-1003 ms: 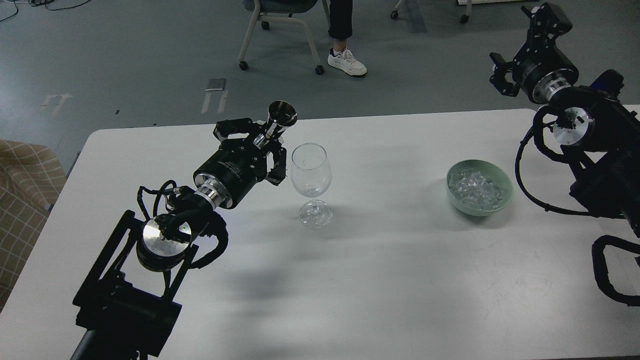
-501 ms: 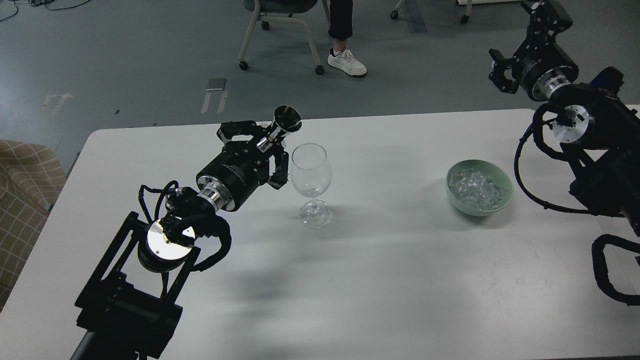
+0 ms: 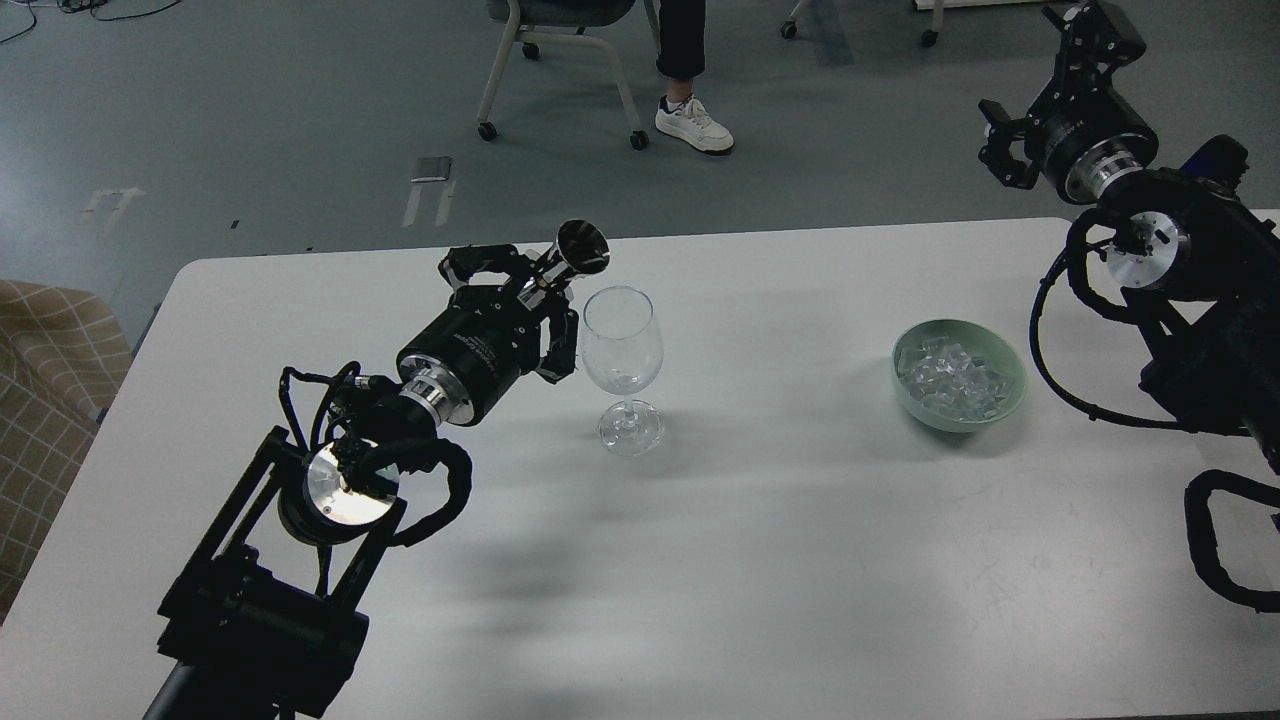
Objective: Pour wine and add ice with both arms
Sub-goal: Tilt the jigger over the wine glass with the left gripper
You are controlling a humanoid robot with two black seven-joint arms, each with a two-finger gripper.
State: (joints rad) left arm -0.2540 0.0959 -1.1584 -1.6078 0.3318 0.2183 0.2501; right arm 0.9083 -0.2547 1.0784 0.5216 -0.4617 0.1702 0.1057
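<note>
My left gripper [image 3: 535,290] is shut on a small steel measuring cup [image 3: 582,247], held just left of the rim of an upright clear wine glass [image 3: 621,340] in mid-table. The cup is tilted, with its mouth up and to the right, above the glass's left edge. I cannot make out any wine in the cup or the glass. The ice [image 3: 948,378], several clear cubes, fills a pale green bowl [image 3: 1012,372] at the right. My right gripper [image 3: 1045,85] is raised beyond the table's far right corner, its fingers spread and empty.
The white table [image 3: 760,560] ends just behind the glass. On the floor beyond it are a wheeled chair [image 3: 560,40] and a person's leg with a white shoe [image 3: 693,125]. A checked cloth [image 3: 50,370] lies off the left edge.
My left gripper has moved right and slightly down toward the glass, and the steel cup has tilted further toward the rim. The right gripper has not moved.
</note>
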